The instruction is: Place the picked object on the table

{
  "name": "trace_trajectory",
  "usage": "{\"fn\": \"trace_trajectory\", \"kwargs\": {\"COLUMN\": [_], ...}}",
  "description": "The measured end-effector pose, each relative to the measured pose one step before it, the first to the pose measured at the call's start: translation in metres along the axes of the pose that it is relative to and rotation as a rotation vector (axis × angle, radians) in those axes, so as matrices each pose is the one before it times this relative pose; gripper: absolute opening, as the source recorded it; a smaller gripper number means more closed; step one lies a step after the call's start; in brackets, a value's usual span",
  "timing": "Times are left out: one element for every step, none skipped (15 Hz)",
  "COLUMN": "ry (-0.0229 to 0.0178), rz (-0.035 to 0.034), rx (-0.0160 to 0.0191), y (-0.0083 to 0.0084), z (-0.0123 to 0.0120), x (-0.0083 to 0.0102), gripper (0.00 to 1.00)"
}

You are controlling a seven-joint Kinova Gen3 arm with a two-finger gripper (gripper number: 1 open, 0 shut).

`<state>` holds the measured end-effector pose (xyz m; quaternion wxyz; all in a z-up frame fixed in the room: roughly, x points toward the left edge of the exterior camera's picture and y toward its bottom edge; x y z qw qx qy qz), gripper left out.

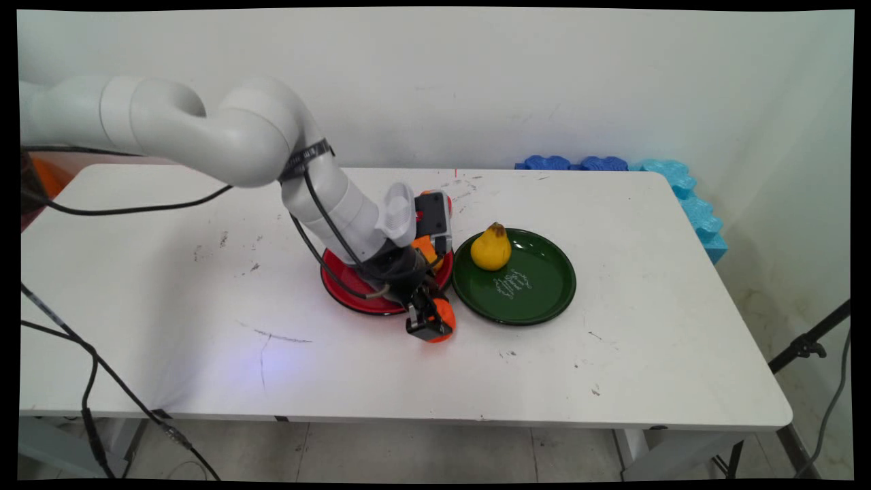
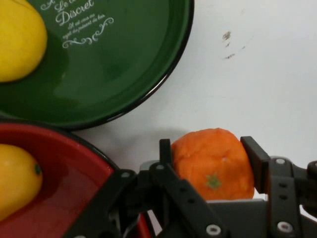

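Hand view is showing the end effector [image 2: 214, 163] gripping an orange [image 2: 213, 161] above the white tabletop [image 2: 257, 74]. It is held just beside a red plate [image 2: 74, 173] and green plate [image 2: 124, 64], each holding yellow fruit.

A white table [image 1: 170, 272] — scuffed and marked — is seen bearing a red plate [image 1: 347, 289] and a green plate [image 1: 544, 299] side by side, with an orange [image 1: 446, 316] held just before them.
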<state>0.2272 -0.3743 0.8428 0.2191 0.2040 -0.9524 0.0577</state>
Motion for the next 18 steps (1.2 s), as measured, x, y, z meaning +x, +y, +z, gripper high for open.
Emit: {"fn": "trace_trajectory", "kwargs": {"ry": [0.00200,0.00244,0.00204,0.00294,0.00159,0.00313,0.00305,0.00332,0.00265,0.00325,0.00222,0.00271,0.00218,0.00173,0.00262,0.00288,0.00168,0.00316], "rz": [-0.00092,-0.00070,-0.00045,-0.00058,-0.00018,-0.00115,-0.00049,-0.00026,-0.00080,-0.00078,-0.00073,-0.00104,-0.00085,-0.00050,-0.00171,-0.00151,-0.00102,-0.00176], "rx": [0.00036,0.00011,-0.00059,-0.00128,-0.00062,-0.00132,-0.00103,-0.00152,-0.00137,-0.00161,-0.00114,-0.00143,-0.00115,-0.00043,-0.00083,-0.00082,-0.00069,-0.00072], "y": [0.00000,0.00025,0.00026,0.00067,0.00036,0.00068,0.00047,0.00057,0.00042,0.00046,0.00020,0.00020,-0.00002,-0.00013,-0.00019,-0.00017,-0.00001,-0.00009], "z": [0.00428,0.00342,0.00215,0.00306,0.00145,0.00277,0.00215,0.00250,0.00189,0.00212,0.00133,0.00154,0.00133,0.00091,0.00097,0.00073,0.00003,-0.00041], "x": [-0.00255,-0.00164,-0.00086,-0.00115,-0.00044,-0.00086,-0.00039,-0.00034,-0.00030,-0.00019,-0.00009,-0.00006,-0.00007,-0.00006,-0.00017,0.00002,0.00018,0.00051], "gripper": [0.00,0.00,0.00,0.00,0.00,0.00,0.00,0.00,0.00,0.00,0.00,0.00,0.00,1.00,1.00,1.00,1.00,1.00]}}
